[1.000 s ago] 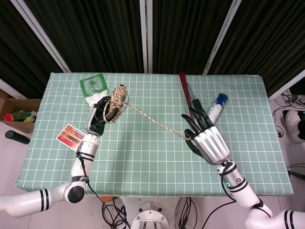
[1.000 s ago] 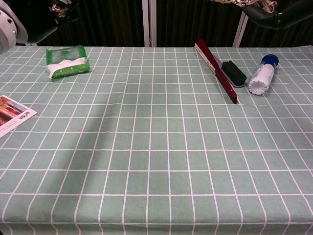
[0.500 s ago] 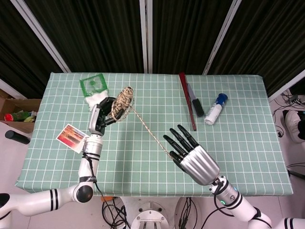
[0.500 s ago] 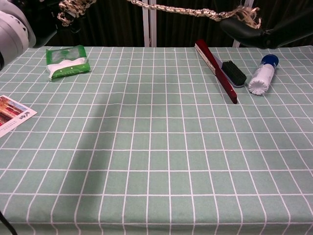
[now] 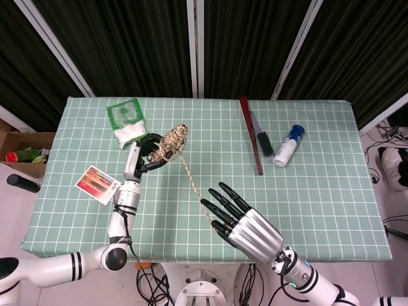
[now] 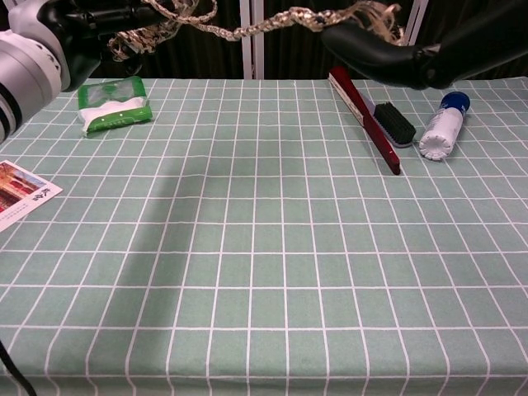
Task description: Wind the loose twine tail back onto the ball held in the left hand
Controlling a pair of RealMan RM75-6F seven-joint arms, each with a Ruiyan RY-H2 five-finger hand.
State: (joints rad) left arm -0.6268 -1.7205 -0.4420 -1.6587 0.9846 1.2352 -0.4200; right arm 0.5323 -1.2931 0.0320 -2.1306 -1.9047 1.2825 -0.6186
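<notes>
**Twine stretched between two raised hands**

The left hand (image 5: 141, 153) is up off the table, its dark fingers wrapped around the ball of twine (image 5: 169, 141), which sits toward the hand's 2 o'clock side. From the ball a loose tail (image 5: 193, 185) runs down toward 5 o'clock in the head view and ends at the fingertips of the right hand (image 5: 245, 223). That right hand has its fingers spread long and pointing toward 10 o'clock; the frayed end of the tail lies at them, but whether it is pinched or merely draped there I cannot tell. In the chest view the tail (image 6: 272, 23) hangs in a shallow line above the green checked tablecloth (image 6: 264, 247).

Further out, a green packet (image 5: 126, 121) lies at 11 o'clock from the left hand, and a picture card (image 5: 97, 183) at its 8 o'clock. Across the table, a red stick (image 5: 250, 134), a black brush (image 5: 263, 143) just beside it, and a white bottle with a blue cap (image 5: 287, 145) lie near one another.
</notes>
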